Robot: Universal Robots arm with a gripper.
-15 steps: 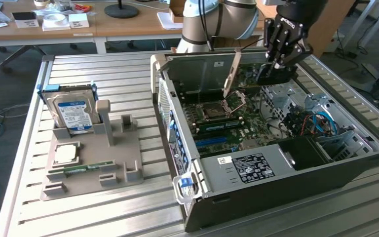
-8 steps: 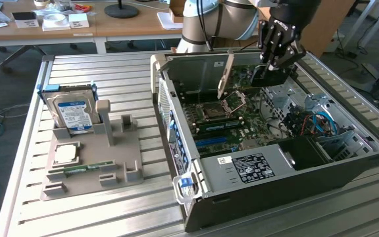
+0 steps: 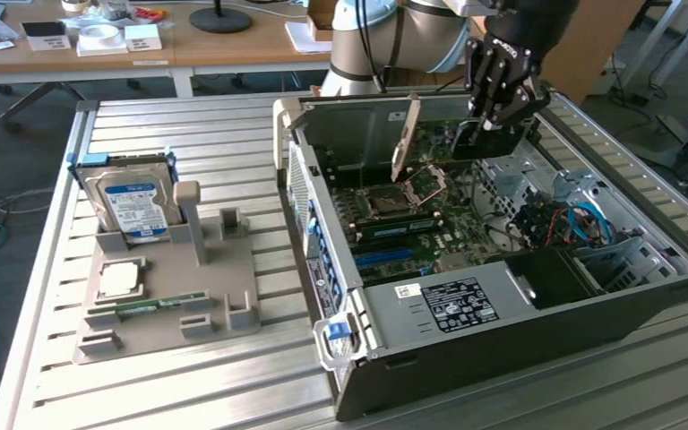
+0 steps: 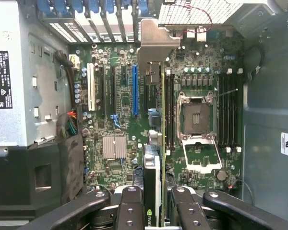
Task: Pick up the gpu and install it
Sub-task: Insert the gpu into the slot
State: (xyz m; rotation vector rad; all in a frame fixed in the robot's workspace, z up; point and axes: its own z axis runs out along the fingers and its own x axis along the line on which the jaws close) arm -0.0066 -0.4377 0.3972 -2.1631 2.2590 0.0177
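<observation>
1 claw (image 3: pixel 500 115) clamps the gpu (image 3: pixel 484 141) edge-down over the motherboard (image 4: pixel 120 110) inside the open case (image 3: pixel 500 349).

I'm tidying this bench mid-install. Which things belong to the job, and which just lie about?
In the job: black robot gripper, the thin dark graphics card with pale bracket it grips, open dark computer case.
Lying about: blue-labelled silver hard drive, square silver processor, narrow green memory stick, grey plastic holder.

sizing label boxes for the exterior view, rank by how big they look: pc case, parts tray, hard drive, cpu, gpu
1. pc case
2. parts tray
3. hard drive
4. cpu and gpu unranked: the gpu is partly hidden by the gripper holding it
</observation>
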